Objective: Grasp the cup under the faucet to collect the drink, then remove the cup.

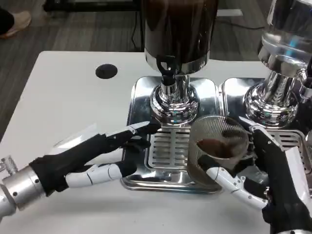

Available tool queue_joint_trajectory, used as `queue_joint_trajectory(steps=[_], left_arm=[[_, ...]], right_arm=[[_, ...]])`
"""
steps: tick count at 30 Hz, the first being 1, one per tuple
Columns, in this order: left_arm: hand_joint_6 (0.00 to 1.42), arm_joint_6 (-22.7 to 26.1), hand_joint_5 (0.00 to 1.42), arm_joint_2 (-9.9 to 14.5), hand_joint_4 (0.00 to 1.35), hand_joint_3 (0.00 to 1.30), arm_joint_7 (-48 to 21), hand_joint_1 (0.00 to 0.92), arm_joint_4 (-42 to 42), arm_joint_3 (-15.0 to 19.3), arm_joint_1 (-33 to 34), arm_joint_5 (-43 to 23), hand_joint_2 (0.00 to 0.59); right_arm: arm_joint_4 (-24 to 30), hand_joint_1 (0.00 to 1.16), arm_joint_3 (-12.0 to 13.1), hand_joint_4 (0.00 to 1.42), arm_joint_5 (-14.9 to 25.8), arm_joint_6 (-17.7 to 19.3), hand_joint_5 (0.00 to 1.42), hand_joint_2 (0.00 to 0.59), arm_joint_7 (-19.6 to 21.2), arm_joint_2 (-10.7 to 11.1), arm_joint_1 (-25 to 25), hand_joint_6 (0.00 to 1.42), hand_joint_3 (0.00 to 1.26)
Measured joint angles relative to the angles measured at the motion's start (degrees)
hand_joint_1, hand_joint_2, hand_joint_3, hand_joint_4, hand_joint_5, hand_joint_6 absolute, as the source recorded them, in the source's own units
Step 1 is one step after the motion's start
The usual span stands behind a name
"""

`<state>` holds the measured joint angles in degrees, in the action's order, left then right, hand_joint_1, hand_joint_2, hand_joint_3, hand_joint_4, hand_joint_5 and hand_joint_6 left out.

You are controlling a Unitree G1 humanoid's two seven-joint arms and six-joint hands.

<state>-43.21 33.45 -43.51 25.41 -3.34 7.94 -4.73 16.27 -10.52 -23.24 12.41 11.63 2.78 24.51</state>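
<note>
R hand [265, 178] grips the cup [218, 146] from its right side, white thumb pressed against the near side, dark fingers up the far side; cup is a ribbed, see-through tumbler w/ dark drink pooled in the bottom, tilted a bit toward the camera, held in the air over the right of the slotted drip grate [168, 148] and slightly fwd of the faucet [167, 67] (not directly under the spout). L hand [97, 158] holds nothing; fingers spread and stretched out twd the drip tray [141, 97], tips over the tray's left edge by the grate, cannot tell if touching. Dispenser [178, 24] w/ dark liquid stands on a chrome pedestal at tray centre; second dispenser [287, 29] w/ clear tank stands on the neighbouring tray at right. Both trays rest on the white table [58, 107]; black round hole [106, 71] in tabletop, well left of the tray. Shoe [17, 22] on the floor, upper left.
</note>
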Motion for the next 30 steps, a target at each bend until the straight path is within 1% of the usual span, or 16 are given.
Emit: queue_joint_trajectory(steps=[9,12,19,30], left_arm=[[0.27,3.1,0.19,0.6,0.09,0.1,0.0,0.0,-5.6,1.8,-4.3,-1.9,0.114],[0.27,3.6,0.19,1.4,0.09,0.11,0.0,0.0,-7.2,2.7,-5.7,-2.7,0.115],[0.27,4.4,0.19,1.6,0.09,0.11,-0.2,0.0,-9.0,2.8,-7.1,-3.6,0.117],[0.28,4.5,0.19,1.7,0.09,0.11,-0.3,0.0,-9.0,2.8,-7.5,-3.6,0.12]], right_arm=[[2.6,0.68,-1.2,0.56,0.2,0.0,0.69,0.221,-1.4,-0.1,3.5,0.79,0.4],[3.6,0.69,-1.7,0.56,0.3,0.0,0.69,0.223,-1.7,-0.1,5.0,0.79,0.41],[3.7,0.69,-2.1,0.57,0.3,0.0,0.69,0.225,-1.8,-0.3,5.7,0.79,0.41],[3.7,0.69,-2.0,0.57,0.3,0.0,0.69,0.226,-1.8,-0.3,5.7,0.79,0.41]])
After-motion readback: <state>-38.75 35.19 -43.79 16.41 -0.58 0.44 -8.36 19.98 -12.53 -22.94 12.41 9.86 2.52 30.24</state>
